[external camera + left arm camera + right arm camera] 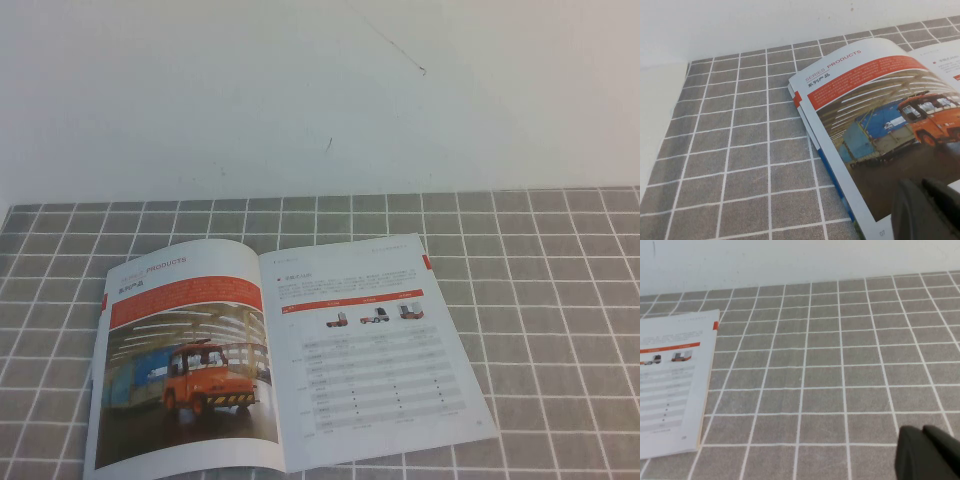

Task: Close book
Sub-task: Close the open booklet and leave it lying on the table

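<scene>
Neither arm shows from above. Only a dark sliver of the left gripper (925, 209) and right gripper (926, 452) is visible, so I cannot tell how open either is. The book (280, 350) lies open on the cloth (545, 300), its near-left corner cut off. The left gripper hangs over its left page; the right gripper hangs over bare cloth, well apart from the book.

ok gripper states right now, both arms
Left gripper: over the book's left page; open or shut cannot be told.
Right gripper: over the tablecloth, right of the book; cannot be told.
</scene>
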